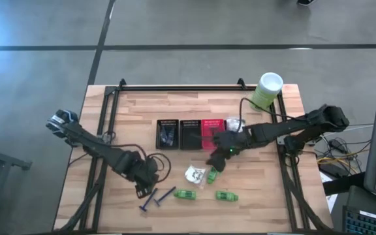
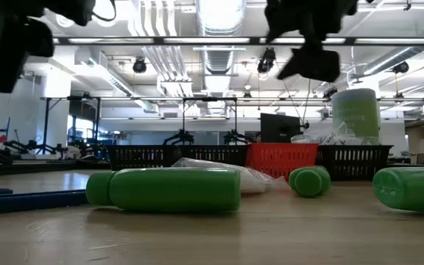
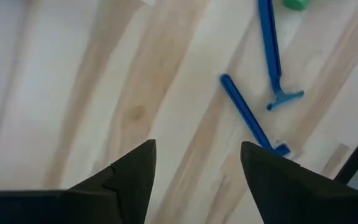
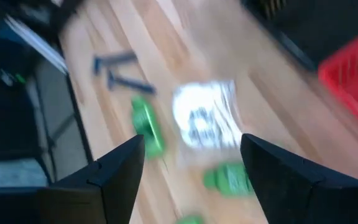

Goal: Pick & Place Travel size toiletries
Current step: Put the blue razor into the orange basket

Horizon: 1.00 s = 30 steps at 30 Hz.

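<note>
Writing is nowhere legible: the dark print on the white crinkly plastic packet [image 1: 194, 173] is too blurred to read, and the bright green little bottles carry no label I can make out.

My right gripper [image 1: 215, 161] hangs in the air just in front of the small red mesh basket [image 1: 211, 132], its fingers [image 4: 118, 174] spread apart with nothing between them. Below it the packet lies on the light wooden table [image 1: 129, 117], and one green bottle [image 1: 211, 175] lies touching the packet's right side. My right arm reaches in from the table's right edge, stretched low and slanting toward the middle.

My left gripper [image 1: 141, 190] hovers near the table's front left, its fingers [image 3: 129, 177] wide apart and empty, bare wood beneath them. Just beside it lie two thin dark blue razor-like sticks [image 3: 251, 122], close together but not touching as far as I can tell. My left arm comes in from the left edge, bent down toward the front.

Two more green bottles [image 1: 187, 194] and [image 1: 226, 196] lie on their sides nearer the front edge, apart from each other. Two small black mesh baskets [image 1: 168, 132] stand left of the red one in a row, and a large pale-green canister with a white lid [image 1: 267, 90] stands upright at the far right corner.
</note>
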Motion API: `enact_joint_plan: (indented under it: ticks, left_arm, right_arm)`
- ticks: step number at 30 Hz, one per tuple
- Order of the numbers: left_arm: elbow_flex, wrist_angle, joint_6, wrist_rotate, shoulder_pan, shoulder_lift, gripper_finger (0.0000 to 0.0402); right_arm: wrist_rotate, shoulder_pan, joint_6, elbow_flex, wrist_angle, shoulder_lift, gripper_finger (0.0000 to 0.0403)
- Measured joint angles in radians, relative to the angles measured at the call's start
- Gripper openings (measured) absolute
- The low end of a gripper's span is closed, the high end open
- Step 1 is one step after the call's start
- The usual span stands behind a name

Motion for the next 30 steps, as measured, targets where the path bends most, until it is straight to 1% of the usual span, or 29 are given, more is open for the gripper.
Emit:
enact_joint_plan:
  ticks: [2,6,12,16,25,30]
  left_arm:
    - [-0.021,0.025,-0.035,-0.003,-0.028,0.0,0.0239]
    - [-0.08,0.113,-0.127,-0.006,-0.071,0.0,0.0239]
    - [-0.192,0.347,-0.257,-0.001,-0.115,0.0,0.0239]
    - [-0.259,0.476,-0.327,0.0,-0.135,0.0,0.0239]
    - [-0.305,0.493,-0.409,-0.007,-0.171,0.0,0.0239]
    - [-0.299,0.506,-0.471,-0.054,-0.198,0.006,0.0239]
  right_arm:
    - [0.009,0.025,0.0,0.0,-0.061,0.0,0.0258]
    - [0.07,0.073,0.017,0.0,-0.165,0.0,0.0253]
    - [0.111,0.123,0.06,-0.005,-0.285,0.0,0.0266]
    - [0.114,0.14,0.073,-0.013,-0.336,0.0,0.0279]
    - [0.135,0.151,0.11,-0.031,-0.341,0.0,0.0305]
    - [0.14,0.158,0.13,-0.051,-0.34,0.0,0.0317]
